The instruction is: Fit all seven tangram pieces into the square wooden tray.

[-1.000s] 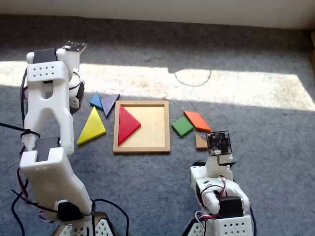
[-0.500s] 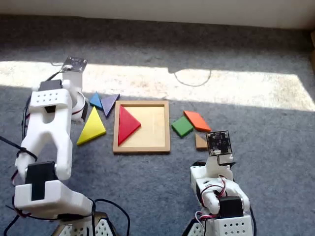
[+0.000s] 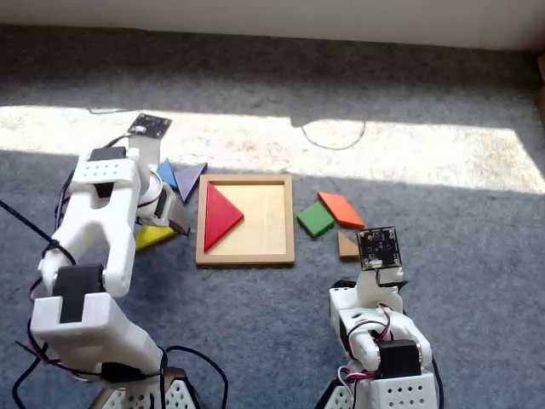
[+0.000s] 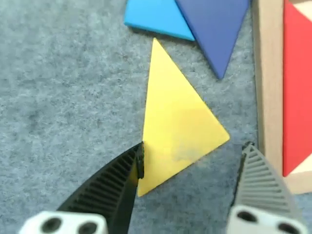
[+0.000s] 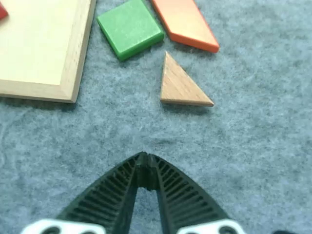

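Within the last second the left arm has been lowered from a raised, folded pose and brought over the yellow triangle. The left end effector is now held spread astride that piece. One fingertip is at the piece's long edge and the other lies beyond its corner, close to the tray. Nothing is gripped yet. The move is read as the approach for a pick, with the yellow triangle judged the next piece to be placed.

The pieces themselves have not been shifted. The red triangle is the one piece in the tray, which sits about mid-surface. The blue triangle and purple triangle lie by the tray's far corner on the left arm's side. The green square, orange parallelogram and wooden triangle lie on the right arm's side. The right end effector has been kept pressed together and empty, toward the near edge of the surface.

In the high view most of the yellow triangle is covered by the left arm. Whether the fingertips touch the surface cannot be told.
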Robot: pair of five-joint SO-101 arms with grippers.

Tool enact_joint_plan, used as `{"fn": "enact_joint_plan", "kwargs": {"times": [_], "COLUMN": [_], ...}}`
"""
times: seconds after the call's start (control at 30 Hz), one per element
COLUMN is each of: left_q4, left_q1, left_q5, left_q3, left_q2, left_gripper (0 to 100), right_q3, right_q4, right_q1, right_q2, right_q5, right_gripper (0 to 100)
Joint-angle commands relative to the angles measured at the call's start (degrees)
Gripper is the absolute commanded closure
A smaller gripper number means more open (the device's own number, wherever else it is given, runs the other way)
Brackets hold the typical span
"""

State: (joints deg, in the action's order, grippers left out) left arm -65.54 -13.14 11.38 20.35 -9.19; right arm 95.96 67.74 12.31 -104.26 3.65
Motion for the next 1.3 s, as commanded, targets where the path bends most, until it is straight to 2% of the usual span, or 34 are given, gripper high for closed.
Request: {"fn": "enact_joint_plan", "kwargs": {"times": [0.0,0.37,0.47,0.93,1.27], "left_q4": [-0.4,-5.8,-6.2,-6.0,-6.9], "left_q1": [2.3,2.1,2.1,2.6,2.1], "left_q5": [0.1,0.1,0.1,0.4,0.1], "left_q3": [-5.1,-15.6,-15.6,-15.5,-15.5], "left_q2": [-3.9,-13.0,-13.4,-13.4,-9.5], "left_gripper": [69,70,70,84,83], "right_q3": [5.3,5.3,5.3,5.3,5.3], "right_q4": [0.3,0.3,0.3,0.3,0.3], "right_q1": [-0.7,-0.7,-0.7,-0.7,-0.7], "right_q2": [-0.7,-0.7,-0.7,-0.7,-0.7], "right_q5": [0.4,0.4,0.4,0.4,0.4], "right_gripper": [98.9,98.9,98.9,98.9,98.9]}}
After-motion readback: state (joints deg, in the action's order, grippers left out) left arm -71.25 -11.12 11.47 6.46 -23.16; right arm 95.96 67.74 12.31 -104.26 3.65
